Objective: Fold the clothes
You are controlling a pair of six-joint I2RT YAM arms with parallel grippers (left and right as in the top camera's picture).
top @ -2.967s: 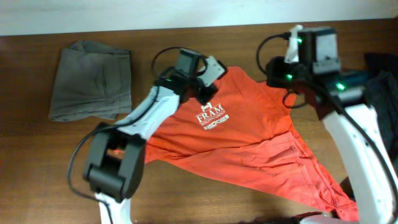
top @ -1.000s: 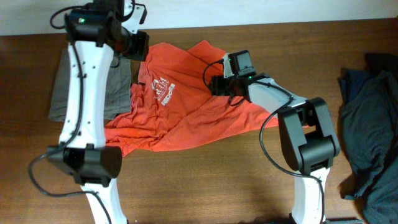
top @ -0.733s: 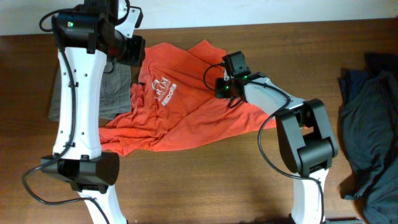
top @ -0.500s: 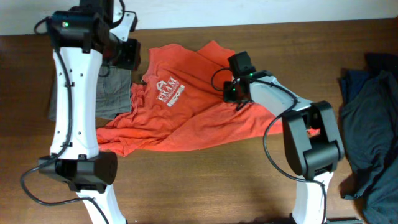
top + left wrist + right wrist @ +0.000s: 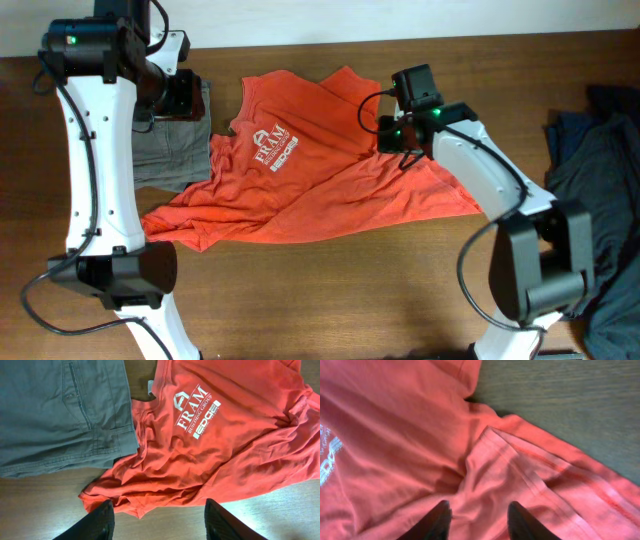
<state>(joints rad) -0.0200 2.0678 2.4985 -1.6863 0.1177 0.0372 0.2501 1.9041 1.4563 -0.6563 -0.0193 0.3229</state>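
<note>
Clothes update: the orange-red T-shirt lies crumpled on the worktop, left of centre. Its white lettering faces up and is tilted, and its left edge sits right against the folded grey-brown garment. The dark blue-grey ones are piled at the far right, well apart.

It's thin, limp cotton, so it weighs next to nothing, but it'll bunch and drag wherever I pull. I reckon the hems, sleeve ends or shoulder seams are the places to pinch, since a doubled edge gives more to bite on.

My left hand hangs high near the shirt's left edge with its jaws apart and nothing in them. My right hand sits low over a wrinkled sleeve hem. Its jaws are also spread and the cloth lies under them, not pinched.

Compared with a second ago, the shirt has slid rightwards and spread out a bit. The left arm has swung out over the grey garment and the right arm has pulled back right.
</note>
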